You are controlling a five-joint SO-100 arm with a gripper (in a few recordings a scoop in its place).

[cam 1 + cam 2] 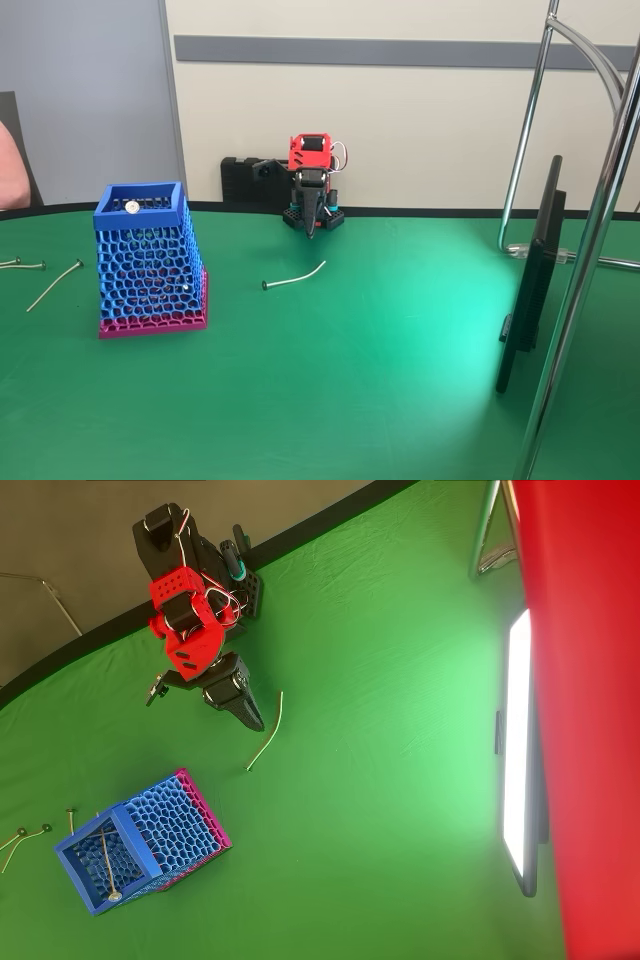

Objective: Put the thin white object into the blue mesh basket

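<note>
I'm still pre-grasp: thin curved white strip [266, 735] lies mid-frame on the green surface [380, 810], blue honeycomb-mesh basket [135, 845] lower left. My fingers [250, 716] look narrow; next, open and descend.

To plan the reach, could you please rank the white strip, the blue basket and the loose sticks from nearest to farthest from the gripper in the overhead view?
From the gripper:
1. White strip, just below the fingertips.
2. Blue basket, below-left.
3. Loose sticks, at the left edge.
</note>
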